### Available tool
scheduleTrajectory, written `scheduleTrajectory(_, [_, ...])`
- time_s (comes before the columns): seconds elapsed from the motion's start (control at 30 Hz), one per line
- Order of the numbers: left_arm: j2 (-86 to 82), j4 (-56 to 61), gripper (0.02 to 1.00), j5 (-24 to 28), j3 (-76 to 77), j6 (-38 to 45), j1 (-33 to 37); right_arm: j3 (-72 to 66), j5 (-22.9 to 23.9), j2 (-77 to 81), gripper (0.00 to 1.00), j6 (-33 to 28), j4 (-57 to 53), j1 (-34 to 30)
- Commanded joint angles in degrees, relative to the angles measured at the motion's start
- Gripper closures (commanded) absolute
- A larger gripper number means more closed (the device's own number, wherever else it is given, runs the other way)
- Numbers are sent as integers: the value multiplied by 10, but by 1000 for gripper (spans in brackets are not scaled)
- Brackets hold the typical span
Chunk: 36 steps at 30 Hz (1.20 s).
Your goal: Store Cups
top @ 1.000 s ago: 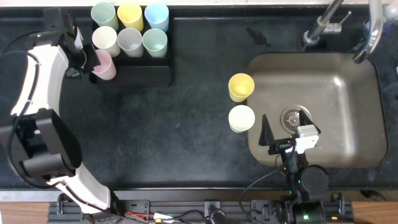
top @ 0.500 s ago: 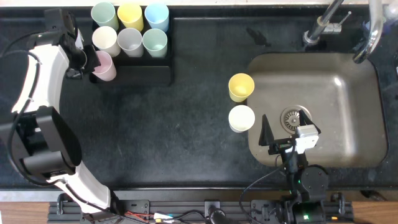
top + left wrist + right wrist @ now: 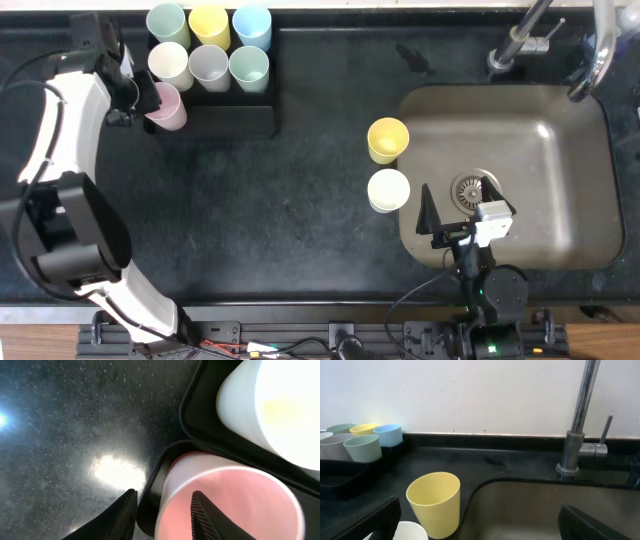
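The light, stiff pink cup point(image 3: 225, 500), best pinched at its thin rim, sits astride the left gripper's point(image 3: 164, 497) parted, seemingly unclamped fingers, while the right gripper point(image 3: 477, 517) gapes empty.

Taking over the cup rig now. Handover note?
Left gripper: open, jaws astride the wall of the pink cup, one inside and one outside.
Right gripper: open and holding nothing, over the sink.
Done: the pink cup sits in the front-left corner of the tray, and six other cups stand in the tray behind it.
Left: the yellow cup and the white cup stand upright on the counter by the sink's left edge. Both need to go in the tray.
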Motion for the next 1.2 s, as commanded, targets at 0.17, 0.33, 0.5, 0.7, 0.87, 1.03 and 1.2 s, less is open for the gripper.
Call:
scheduleTrajectory(0.17, [-132,-7,452,-42,2,-55,-24,-8,5,-6,7,4,3,-1])
scheduleTrajectory(0.33, [-170,-64,255,-68,52,-129,-83,-8,5,-6,7,4,3,-1])
scheduleTrajectory(0.5, [-151,-100,183,-87,141,-174,-202,-8,5,-6,7,4,3,-1])
scheduleTrajectory(0.7, [-66,-129,165,-73,240,-214,-320,-8,5,-6,7,4,3,-1])
scheduleTrajectory(0.87, [2,-162,163,-16,296,-252,-391,-8,5,-6,5,4,3,-1])
scheduleTrajectory(1.03, [36,-174,172,67,299,-273,-438,-8,5,-6,5,4,3,-1])
scheduleTrajectory(1.2, [52,-215,165,84,301,-312,-481,-8,5,-6,5,4,3,-1])
